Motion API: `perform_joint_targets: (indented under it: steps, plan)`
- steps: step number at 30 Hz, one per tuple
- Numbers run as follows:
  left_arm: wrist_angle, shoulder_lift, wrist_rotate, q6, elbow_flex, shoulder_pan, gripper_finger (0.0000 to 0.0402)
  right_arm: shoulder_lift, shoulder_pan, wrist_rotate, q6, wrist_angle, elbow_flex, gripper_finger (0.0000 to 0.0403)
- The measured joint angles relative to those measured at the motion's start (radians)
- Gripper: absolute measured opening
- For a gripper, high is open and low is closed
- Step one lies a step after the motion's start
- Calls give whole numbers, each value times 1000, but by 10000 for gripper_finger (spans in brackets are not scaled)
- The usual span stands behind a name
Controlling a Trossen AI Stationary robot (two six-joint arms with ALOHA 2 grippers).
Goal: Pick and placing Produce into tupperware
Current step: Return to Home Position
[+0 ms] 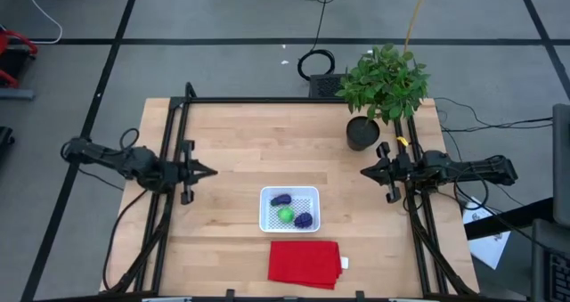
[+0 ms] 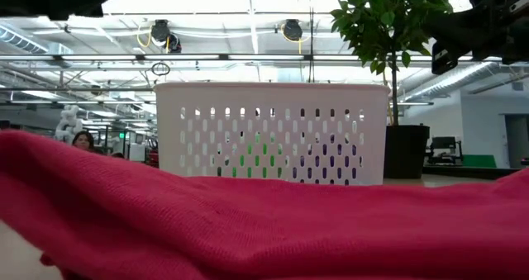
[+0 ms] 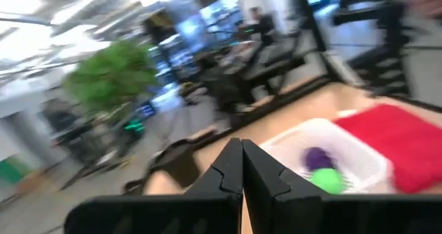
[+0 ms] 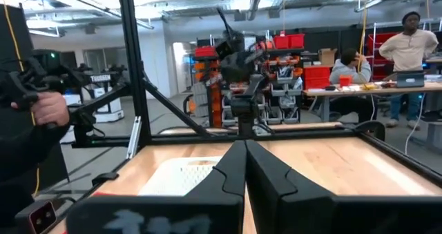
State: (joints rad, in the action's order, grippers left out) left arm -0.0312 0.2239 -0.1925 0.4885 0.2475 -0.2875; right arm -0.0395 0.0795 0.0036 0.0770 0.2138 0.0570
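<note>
Two purple lumps (image 1: 281, 199) and a green ball (image 1: 285, 215) lie inside the white tupperware (image 1: 264, 222) on the tabletop (image 1: 232, 133). The left gripper (image 1: 209, 170) and right gripper (image 1: 365, 171) hang at opposite edges, jaws together — packing looks finished; only settling both arms home remains.

Perforated plastic tupperware (image 1: 290, 221), wooden table (image 1: 249, 151), red cloth (image 1: 304, 263).
</note>
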Motion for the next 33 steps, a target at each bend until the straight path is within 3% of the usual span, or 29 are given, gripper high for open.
perform_joint_targets:
  steps: [3, 11, 18, 33]
  plan:
    - [-44, 0, 117, 0, -29, 59, 0, 0, 0, 0, 5, 5, -1, 0]
    - [-106, -2, 239, -46, -88, 227, 0, -6, 0, -5, 7, 68, -3, 0]
    - [-124, -2, 327, -100, -126, 337, 0, -7, 0, -6, 38, 9, -4, 0]
    - [-55, -2, 395, -202, -133, 389, 0, -7, 1, 45, 55, -106, -5, 0]
